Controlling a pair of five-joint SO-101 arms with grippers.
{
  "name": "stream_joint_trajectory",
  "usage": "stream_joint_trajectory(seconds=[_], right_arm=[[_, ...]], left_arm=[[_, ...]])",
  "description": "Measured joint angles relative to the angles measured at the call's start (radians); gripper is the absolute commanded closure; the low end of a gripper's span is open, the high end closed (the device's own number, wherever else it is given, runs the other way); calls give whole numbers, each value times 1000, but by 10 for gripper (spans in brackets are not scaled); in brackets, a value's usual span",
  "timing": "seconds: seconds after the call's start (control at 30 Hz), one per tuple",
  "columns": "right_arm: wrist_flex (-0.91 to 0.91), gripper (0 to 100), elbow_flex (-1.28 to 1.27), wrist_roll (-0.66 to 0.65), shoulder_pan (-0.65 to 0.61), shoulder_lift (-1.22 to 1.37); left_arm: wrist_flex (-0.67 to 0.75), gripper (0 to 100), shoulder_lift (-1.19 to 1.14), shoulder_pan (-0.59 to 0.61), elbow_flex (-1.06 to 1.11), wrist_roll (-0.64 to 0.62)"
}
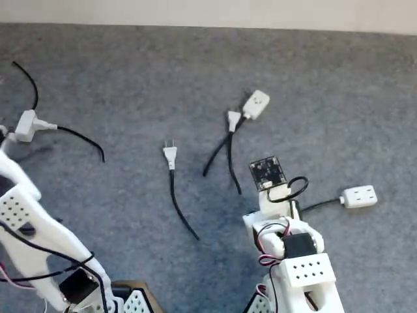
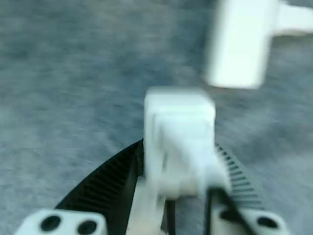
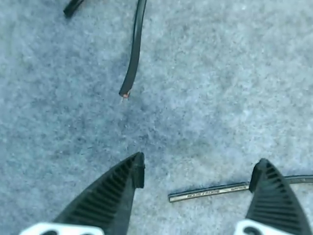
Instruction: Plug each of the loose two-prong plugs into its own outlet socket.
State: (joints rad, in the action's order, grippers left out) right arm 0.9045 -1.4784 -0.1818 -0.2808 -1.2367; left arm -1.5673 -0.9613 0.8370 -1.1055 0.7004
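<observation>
Centre plug (image 1: 169, 154) lying loose, black cord trailing; second plug (image 1: 233, 120) beside upper socket (image 1: 255, 104), right socket (image 1: 359, 196) apart

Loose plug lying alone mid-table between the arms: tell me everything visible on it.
The plug has a small white body, plastic by the look, with two thin prongs pointing away from the arms. It lies flat on the grey felt-like surface, unplugged. Its black cord trails back toward the arms, curving toward the right arm's side to a free end. Nothing else touches it.
</observation>
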Motion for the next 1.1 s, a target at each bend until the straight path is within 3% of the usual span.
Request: stream_joint_trajectory(seconds=[0.13, 0.4, 0.63, 0.8, 1.1], right_arm=[[0, 669, 0, 0, 0, 0], [0, 669, 0, 0, 0, 0], [0, 669, 0, 0, 0, 0], [0, 669, 0, 0, 20, 0], [0, 669, 58, 21, 298, -3]], left_arm=[[-170, 684, -37, -38, -224, -44], [-196, 684, -37, -71, -341, -158], [-206, 684, -35, -207, -336, -276], [-206, 684, 64, -351, -193, -376], [-206, 681, 321, -764, 308, -470]])
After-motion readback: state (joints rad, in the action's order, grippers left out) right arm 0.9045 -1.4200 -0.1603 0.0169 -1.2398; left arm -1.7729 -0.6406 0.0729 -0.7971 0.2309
